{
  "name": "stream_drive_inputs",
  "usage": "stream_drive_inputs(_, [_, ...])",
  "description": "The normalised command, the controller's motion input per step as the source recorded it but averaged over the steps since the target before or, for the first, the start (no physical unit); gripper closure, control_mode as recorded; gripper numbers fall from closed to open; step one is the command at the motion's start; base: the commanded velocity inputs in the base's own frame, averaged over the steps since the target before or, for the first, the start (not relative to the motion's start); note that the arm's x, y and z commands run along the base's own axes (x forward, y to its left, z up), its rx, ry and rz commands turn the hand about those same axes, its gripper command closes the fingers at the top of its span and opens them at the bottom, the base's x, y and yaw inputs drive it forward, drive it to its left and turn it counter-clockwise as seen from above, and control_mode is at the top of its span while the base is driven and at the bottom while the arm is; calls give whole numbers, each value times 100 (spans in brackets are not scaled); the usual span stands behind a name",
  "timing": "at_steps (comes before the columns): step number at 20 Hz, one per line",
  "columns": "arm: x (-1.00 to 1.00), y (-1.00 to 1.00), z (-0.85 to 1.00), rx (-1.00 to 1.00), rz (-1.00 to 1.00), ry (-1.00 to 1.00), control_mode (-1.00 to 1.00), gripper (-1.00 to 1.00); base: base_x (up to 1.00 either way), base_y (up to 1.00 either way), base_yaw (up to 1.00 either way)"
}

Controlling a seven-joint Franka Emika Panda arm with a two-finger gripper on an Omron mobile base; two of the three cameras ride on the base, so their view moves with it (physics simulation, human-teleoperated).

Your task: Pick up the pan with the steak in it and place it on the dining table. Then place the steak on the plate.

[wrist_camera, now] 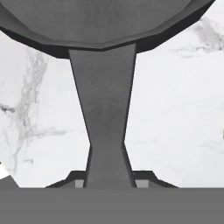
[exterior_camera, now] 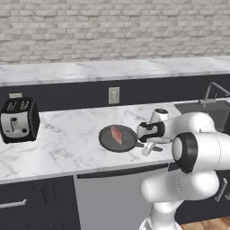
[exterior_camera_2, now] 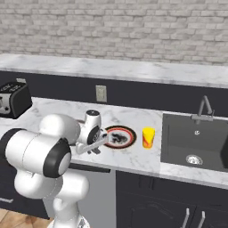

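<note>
Hand view: pan handle between fingertips

Back wall: pale grey-white brick wall is running across the whole top.
Upper ledge: a white marble ledge is lying under it, over a dark navy backsplash.
Socket: a pale wall outlet is sitting on the backsplash.
Floor: wooden floor is showing at the lower corner.
Light: soft and even, casting faint shadows.
</note>
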Motion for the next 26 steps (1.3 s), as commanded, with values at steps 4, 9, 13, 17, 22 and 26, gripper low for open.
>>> stream_drive_inputs(4, [0,0,-10,0,0,0,-100,100,0,0,0])
stream_drive_inputs(9, [0,0,-18,0,0,0,-100,100,0,0,0])
stream_drive_inputs(13, [0,0,0,0,0,0,-100,100,0,0,0])
stream_drive_inputs(17, [0,0,0,0,0,0,-100,-100,0,0,0])
stream_drive_inputs(22, [0,0,1,0,0,0,-100,-100,0,0,0])
stream_drive_inputs(26, [-1,0,16,2,-1,0,-100,-100,0,0,0])
